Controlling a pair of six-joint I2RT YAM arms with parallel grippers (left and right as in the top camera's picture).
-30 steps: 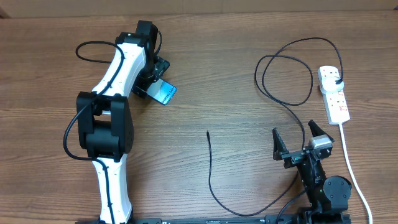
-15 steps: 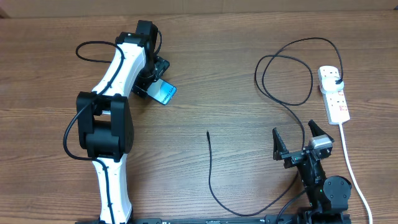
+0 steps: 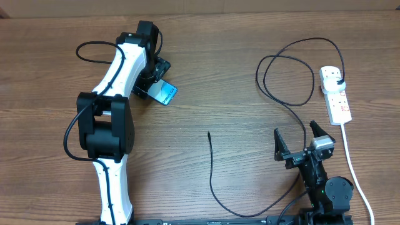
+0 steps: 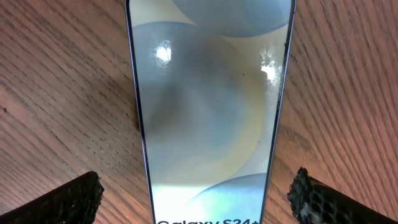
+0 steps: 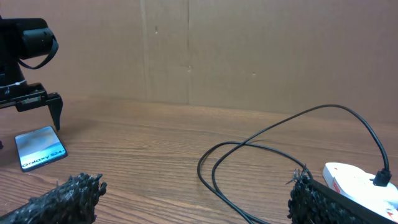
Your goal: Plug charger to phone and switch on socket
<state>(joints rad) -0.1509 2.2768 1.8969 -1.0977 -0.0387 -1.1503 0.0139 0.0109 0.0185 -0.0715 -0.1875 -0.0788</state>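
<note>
1. The phone lies flat on the table, far left, with its screen up and lit. The left gripper hangs right over it, jaws spread wide either side, gripping nothing
2. The right gripper sits near the front edge, also gaping and empty, with the charger cable running just beside it
3. The black plug looks seated in the socket at far right, though it's tiny from overhead so I'm not 100% sure. The connector tip lies loose mid-table, well apart from the phone
4. The phone is rigid, glassy and probably slippery, so pinch its long edges, not the screen. The cable is light and floppy, so grab right behind the tip or it'll droop
</note>
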